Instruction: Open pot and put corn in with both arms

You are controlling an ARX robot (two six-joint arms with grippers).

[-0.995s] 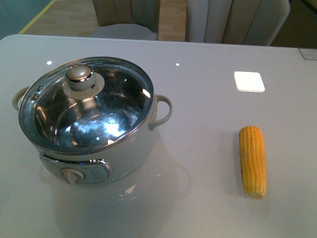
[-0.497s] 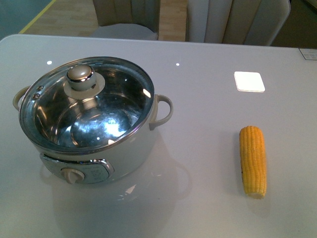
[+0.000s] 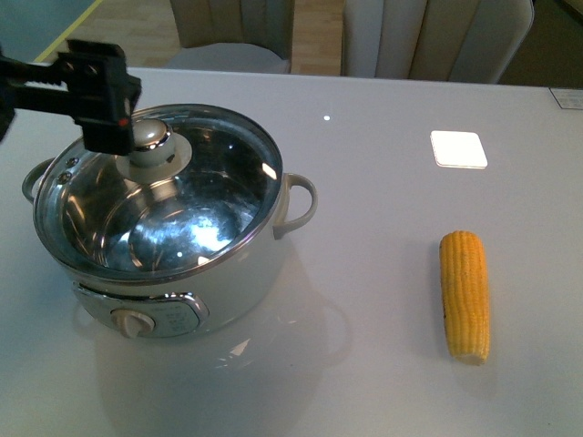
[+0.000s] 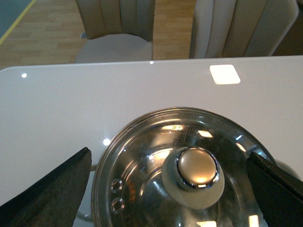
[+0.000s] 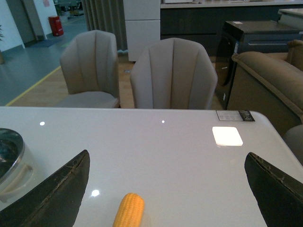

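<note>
Left tool: the left tool (image 3: 105, 127) is over the far left part of the pot (image 3: 246, 273), with its fingers (image 4: 57, 189) wide apart and holding nothing.
Lid: the glass lid (image 3: 209, 200) sits on the pot, so the pot is not yet opened. Its round knob (image 3: 148, 137) stands up from the middle of the lid.
Knob to left tool: in the front view the knob lies just to the right of the tool and a little nearer. In the left wrist view it sits in the gap between the two fingers, a little closer to one finger than to the other (whether a finger touches it, I cannot tell).
Coming move, as I judge: the tool must centre itself on the knob, go down around it and close, then lift straight up.
Corn: the corn (image 3: 465, 296) lies flat on the table (image 3: 364, 382) at the right, well apart from the pot. Its long axis runs from near to far, with the pale cut end at the near side.
Right tool: the right tool (image 5: 165, 158) does not show in the front view. Its wrist view shows the fingers wide apart and empty, with the corn on the table in sight and clear of both fingers.
Nearer arm: the left one for the lid, the right one for the corn.
</note>
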